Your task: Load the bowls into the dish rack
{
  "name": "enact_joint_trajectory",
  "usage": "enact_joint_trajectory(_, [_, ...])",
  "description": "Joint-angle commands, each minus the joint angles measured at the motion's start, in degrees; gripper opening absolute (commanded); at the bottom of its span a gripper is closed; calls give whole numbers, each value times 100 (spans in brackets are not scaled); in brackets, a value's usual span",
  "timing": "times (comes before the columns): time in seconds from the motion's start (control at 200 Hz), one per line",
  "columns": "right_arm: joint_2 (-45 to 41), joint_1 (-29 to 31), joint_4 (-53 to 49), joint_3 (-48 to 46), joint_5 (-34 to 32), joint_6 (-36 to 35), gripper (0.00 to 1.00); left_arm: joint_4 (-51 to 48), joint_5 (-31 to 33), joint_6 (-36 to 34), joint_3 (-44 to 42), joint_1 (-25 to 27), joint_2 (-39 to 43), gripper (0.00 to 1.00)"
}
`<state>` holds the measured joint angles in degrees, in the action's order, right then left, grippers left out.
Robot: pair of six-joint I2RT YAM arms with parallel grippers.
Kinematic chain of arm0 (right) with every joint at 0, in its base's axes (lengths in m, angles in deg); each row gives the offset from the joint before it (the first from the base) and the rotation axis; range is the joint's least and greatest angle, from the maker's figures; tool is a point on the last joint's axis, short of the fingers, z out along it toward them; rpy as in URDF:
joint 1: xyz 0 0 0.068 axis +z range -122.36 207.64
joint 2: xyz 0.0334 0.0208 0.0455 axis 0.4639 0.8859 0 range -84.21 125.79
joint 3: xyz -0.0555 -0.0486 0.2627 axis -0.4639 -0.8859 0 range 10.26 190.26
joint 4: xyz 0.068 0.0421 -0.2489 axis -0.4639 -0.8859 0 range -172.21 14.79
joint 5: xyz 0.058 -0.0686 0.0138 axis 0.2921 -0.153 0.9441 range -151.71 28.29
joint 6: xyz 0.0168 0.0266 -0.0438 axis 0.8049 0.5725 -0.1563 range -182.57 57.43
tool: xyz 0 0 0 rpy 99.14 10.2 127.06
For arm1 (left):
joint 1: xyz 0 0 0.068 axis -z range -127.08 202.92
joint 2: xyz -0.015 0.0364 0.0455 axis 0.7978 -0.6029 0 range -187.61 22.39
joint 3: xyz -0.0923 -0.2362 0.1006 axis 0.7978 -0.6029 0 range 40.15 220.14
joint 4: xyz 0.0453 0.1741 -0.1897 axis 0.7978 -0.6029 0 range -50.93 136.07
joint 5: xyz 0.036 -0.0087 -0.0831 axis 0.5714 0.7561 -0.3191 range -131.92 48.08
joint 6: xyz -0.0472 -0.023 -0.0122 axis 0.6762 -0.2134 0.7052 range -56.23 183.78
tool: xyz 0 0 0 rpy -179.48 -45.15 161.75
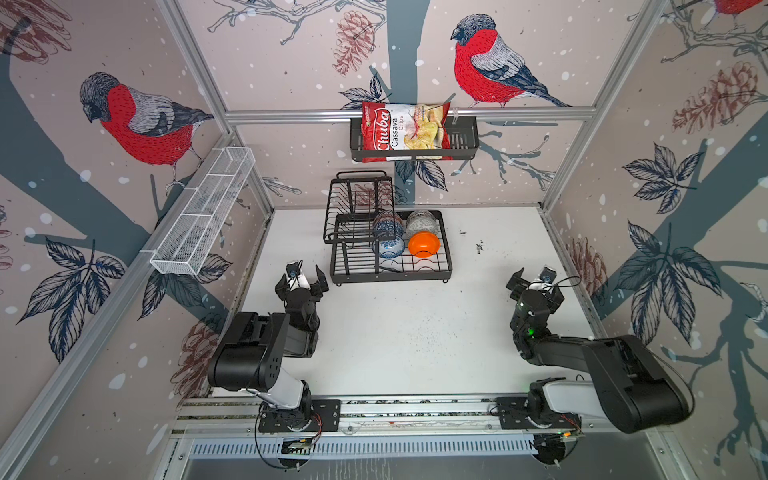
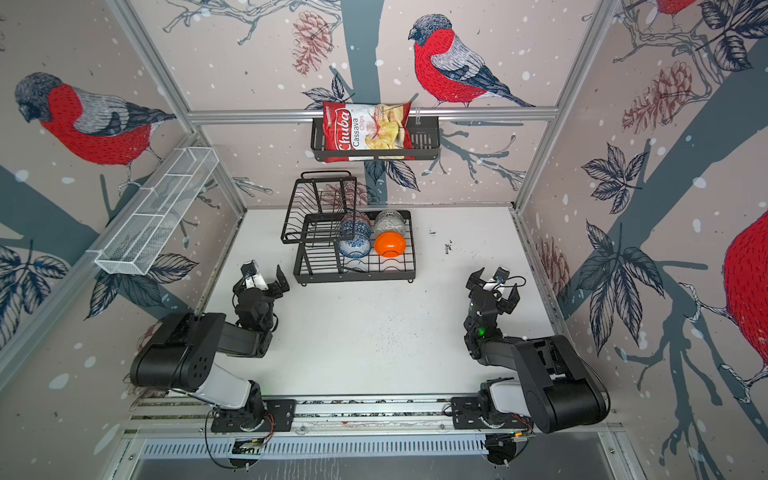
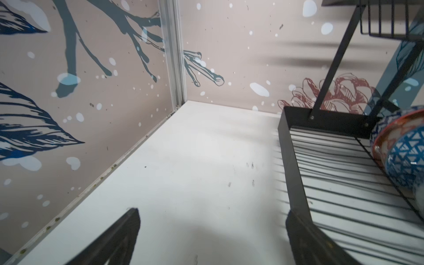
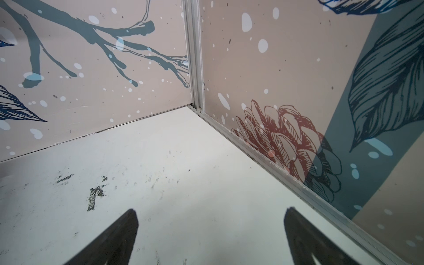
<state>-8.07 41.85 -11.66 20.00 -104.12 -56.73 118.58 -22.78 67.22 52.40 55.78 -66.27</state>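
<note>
Both arms sit folded low; left gripper (image 1: 301,281) and right gripper (image 1: 536,286) spread wide, empty.

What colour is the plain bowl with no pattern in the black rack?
The plain bowl is bright orange. It shows best in a top view.

Matt black wire dish rack (image 1: 390,266), glossy orange bowl (image 1: 423,244), scuffed white table (image 1: 415,332).
</note>
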Motion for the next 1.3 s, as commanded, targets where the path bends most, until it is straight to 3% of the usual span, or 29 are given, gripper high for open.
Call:
enact_joint_trajectory(0.0, [56,-7,342,76,22,-122,100,99,-244,-116,93,-22,39,99])
enact_joint_trajectory(0.07, [126,-20,379,112,-83,-136,100,630,-296,-220,-43,-21,-122,99])
enact_joint_trajectory(0.14, [269,-38,682,75,-198,-231,100,333,-279,-167,21,-20,-20,99])
enact_joint_trajectory(0.24, [1135,-144,2623,-253,-45,-662,100,514,-300,-206,-39,-17,-65,99])
enact_joint_trajectory(0.345, [822,-109,1114,179,68,-413,100,515,-293,-205,-39,-13,-65,99])
enact_joint_trajectory(0.665, [919,-946,514,317,1823,95,100,532,-222,-248,-25,38,-81,99])
enact_joint_trajectory(0.725, [1284,-995,1694,41,1850,-35,99,529,-227,-248,-29,39,-81,99])
enact_joint_trajectory(0.805, [969,-1055,578,312,1977,157,99,527,-224,-248,-25,35,-81,99])
enact_joint_trajectory(0.875, [1072,-1012,989,207,1880,66,99,527,-226,-248,-23,34,-80,99])
enact_joint_trajectory(1.296, [1001,-982,836,230,1828,84,100,439,-235,-256,37,46,-107,99])
